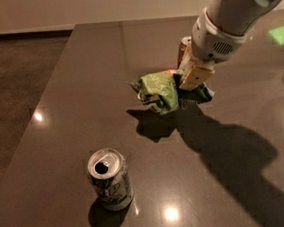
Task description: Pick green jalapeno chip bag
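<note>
The green jalapeno chip bag (161,90) is a crumpled light-green foil bag with white lettering, right of the table's middle. My gripper (187,74) comes down from the upper right on a white arm, and its tan fingers (196,75) are shut on the bag's right end. The bag hangs tilted a little above the table, with its shadow lying apart below it. The bag's right part is hidden behind the fingers.
A green-and-white soda can (109,179), opened, stands upright near the front left of the dark table (79,91). The table's left edge drops to a dark floor (12,72). The arm's big shadow falls at the front right.
</note>
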Motion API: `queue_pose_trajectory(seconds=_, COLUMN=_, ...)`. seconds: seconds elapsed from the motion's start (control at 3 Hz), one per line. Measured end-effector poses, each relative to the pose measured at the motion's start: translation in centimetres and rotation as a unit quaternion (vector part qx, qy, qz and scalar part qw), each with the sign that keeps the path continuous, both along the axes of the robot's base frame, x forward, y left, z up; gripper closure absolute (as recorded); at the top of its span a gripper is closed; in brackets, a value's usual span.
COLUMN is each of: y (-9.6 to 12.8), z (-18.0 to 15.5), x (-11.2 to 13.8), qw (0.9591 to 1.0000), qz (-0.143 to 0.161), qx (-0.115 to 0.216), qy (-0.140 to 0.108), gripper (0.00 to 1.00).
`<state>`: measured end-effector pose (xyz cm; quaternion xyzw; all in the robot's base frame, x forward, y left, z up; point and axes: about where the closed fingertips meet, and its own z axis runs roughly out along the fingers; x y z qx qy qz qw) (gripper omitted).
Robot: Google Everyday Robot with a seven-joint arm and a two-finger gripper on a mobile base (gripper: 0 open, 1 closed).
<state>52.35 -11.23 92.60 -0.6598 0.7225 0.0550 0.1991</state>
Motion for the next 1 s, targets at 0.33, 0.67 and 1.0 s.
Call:
queue_pose_trajectory(seconds=0.33, y=0.9, z=4.1, x=-1.4, qw=0.9992, qz=0.031, qx=0.022, qy=-0.012, gripper=1.00)
queue_pose_trajectory(seconds=0.67, y=1.8, z=6.6, x=-1.7, qw=0.9979, qz=0.052, qx=0.031, qy=-0.024, gripper=1.00)
queue_pose_trajectory(seconds=1.0, y=1.8, z=6.9, x=-1.7, qw=0.9977, qz=0.054, qx=0.032, qy=-0.027, gripper=1.00)
